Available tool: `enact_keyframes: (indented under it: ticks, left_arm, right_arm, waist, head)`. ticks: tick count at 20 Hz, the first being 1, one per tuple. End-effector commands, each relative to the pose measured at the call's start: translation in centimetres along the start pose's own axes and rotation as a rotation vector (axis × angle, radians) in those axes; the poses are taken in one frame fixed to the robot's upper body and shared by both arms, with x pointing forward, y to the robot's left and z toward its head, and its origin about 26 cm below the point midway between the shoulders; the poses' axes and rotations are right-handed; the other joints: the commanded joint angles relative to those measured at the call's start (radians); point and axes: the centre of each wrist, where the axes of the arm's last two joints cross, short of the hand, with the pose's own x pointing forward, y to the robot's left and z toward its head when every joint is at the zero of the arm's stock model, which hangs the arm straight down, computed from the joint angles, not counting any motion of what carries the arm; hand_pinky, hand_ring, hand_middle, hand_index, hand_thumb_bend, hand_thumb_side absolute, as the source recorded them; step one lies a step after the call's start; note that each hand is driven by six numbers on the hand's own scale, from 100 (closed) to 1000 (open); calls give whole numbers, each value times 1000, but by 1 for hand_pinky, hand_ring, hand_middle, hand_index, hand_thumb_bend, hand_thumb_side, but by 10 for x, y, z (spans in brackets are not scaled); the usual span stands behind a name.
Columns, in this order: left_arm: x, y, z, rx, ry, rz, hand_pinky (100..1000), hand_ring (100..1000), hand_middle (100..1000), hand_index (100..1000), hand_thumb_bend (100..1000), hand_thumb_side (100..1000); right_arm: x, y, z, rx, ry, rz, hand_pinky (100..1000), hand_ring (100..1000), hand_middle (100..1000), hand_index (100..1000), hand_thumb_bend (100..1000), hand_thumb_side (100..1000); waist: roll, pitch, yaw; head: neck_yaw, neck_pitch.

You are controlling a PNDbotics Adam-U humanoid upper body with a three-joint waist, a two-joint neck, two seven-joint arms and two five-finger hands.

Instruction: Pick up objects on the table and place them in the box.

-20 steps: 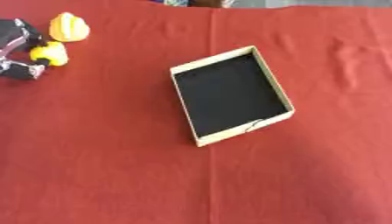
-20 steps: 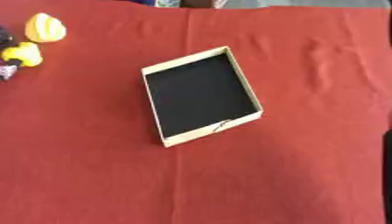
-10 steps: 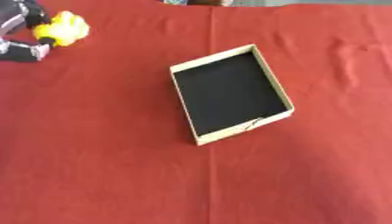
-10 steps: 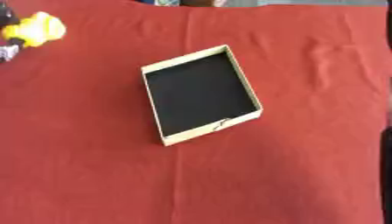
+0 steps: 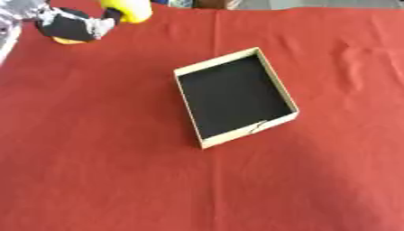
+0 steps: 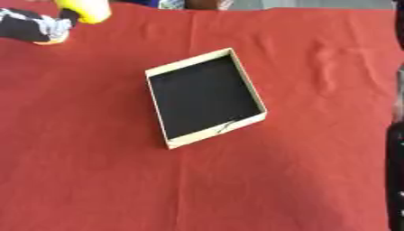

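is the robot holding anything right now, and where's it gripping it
Yes: the left hand holds a yellow object at the table's far left corner, fingers curled round its lower part. Exact contact cannot be told.

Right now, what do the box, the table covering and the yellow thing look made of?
Box: likely cardboard, tan matte walls, black matte inside. Table covering: red cloth, matte, with soft creases. Yellow thing at the left hand: smooth and rounded, perhaps plastic or rubber; I can't be sure.

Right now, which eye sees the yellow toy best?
The left eye view: the yellow toy in the black left hand sits further inside the picture. The right eye view shows it closer to the corner.
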Motion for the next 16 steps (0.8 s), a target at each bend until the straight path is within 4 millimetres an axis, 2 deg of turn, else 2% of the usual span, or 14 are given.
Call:
enact_keyframes:
  ticks: [1, 4, 7, 16]
  left_arm:
    - [28, 5, -21, 15, -97, 15, 517, 471, 429, 560, 100, 100]
    - [47, -8, -37, -8, -146, 43, 518, 473, 432, 562, 100, 100]
    - [57, -23, -47, -25, -154, 67, 515, 469, 429, 561, 100, 100]
    - [55, -79, -61, -41, -13, 137, 510, 460, 425, 564, 100, 100]
  right_arm:
    - [10, -5, -10, -1, -48, 30, 901, 950, 795, 877, 100, 658]
    - [11, -6, -10, -10, -53, 37, 901, 949, 795, 877, 100, 658]
    - [10, -6, -10, -19, -54, 36, 902, 950, 795, 877, 100, 660]
    - [8, -2, -8, -32, -48, 11, 903, 955, 794, 877, 100, 663]
  waist:
    - [2, -29, -1]
    - [4, -29, -5]
    - [5, -29, -9]
    - [-2, -22, -21]
  head:
    - [2, 2]
    - [6, 5]
    - [8, 2]
    - [19, -8]
